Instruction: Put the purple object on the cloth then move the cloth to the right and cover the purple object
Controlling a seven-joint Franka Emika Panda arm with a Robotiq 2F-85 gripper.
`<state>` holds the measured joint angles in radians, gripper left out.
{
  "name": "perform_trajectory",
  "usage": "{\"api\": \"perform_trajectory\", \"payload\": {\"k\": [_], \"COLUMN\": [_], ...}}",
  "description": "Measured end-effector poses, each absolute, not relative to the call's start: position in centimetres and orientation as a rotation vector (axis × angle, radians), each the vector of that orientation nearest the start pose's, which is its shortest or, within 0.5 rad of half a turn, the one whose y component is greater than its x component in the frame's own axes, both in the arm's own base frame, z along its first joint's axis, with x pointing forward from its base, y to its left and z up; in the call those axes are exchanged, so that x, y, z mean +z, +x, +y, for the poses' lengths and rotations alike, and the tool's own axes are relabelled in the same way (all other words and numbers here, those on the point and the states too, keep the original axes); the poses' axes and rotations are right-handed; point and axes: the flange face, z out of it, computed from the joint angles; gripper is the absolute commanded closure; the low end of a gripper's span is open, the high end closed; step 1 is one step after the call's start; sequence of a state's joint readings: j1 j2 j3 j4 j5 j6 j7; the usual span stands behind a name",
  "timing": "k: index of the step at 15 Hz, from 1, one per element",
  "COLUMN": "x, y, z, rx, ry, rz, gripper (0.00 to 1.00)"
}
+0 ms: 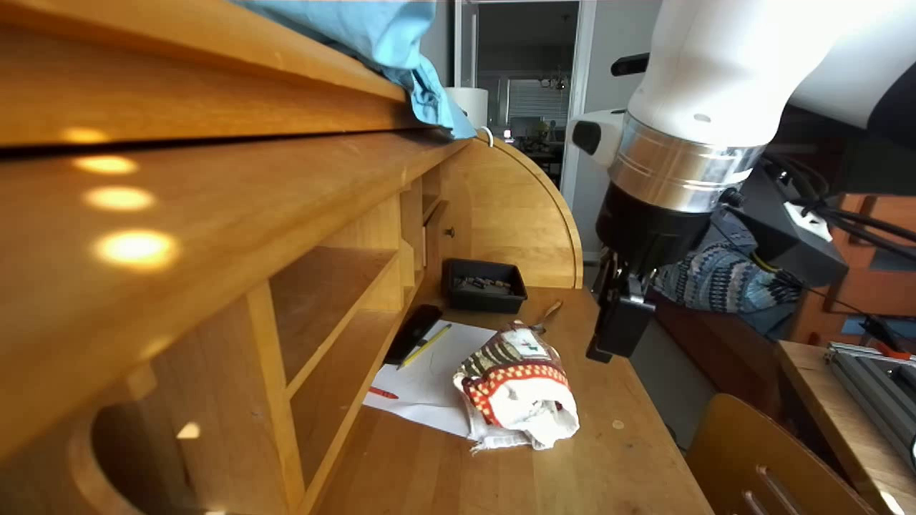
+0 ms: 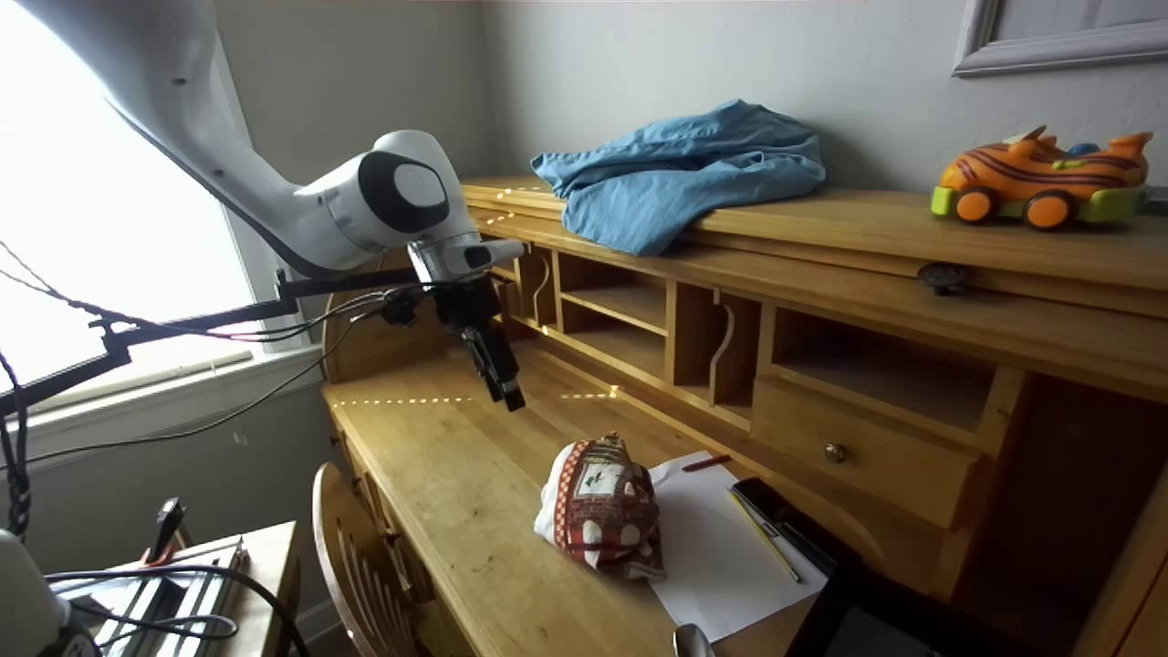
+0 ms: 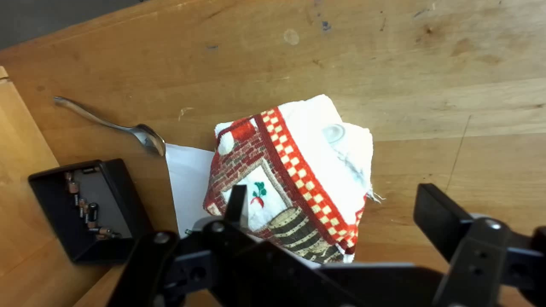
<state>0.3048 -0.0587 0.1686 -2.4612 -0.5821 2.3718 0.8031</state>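
**Bunched red, brown and white patterned fabric cloth (image 3: 298, 179) under wide-set jaws**

We see the cloth heaped on the light-brown wooden desk (image 3: 426, 76), below the jaws and apart from them. Whether its folds hide the purple object, we cannot tell. A pale round shape (image 3: 334, 133) shows on its white part. Our black two-finger gripper (image 3: 334, 204) has its jaws wide apart. In the wrist view the cloth shows mostly between them, and a plain white paper sheet (image 3: 190, 183) reaches from under it to the jaws' left. Farther left of the jaws lie a silver metal spoon (image 3: 147, 136) and a black rectangular tray (image 3: 126, 196) of small cylindrical batteries (image 3: 92, 212). In an exterior view, a slim yellow pencil (image 1: 424, 347) and a red crayon (image 1: 384, 393) rest on the sheet, lower than the jaws.
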Motion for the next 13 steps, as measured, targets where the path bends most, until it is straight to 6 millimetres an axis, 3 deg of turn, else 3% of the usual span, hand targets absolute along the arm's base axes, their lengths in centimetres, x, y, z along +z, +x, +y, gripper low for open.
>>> {"api": "perform_trajectory", "payload": {"k": [6,13], "x": [32.8,33.8], "y": [40.1,38.8], "z": [16.1,12.8], "rx": [-0.486,-0.505], "ry": [-3.359,-3.346], "rz": [-0.034,0.060], "gripper": [0.00,0.00]}}
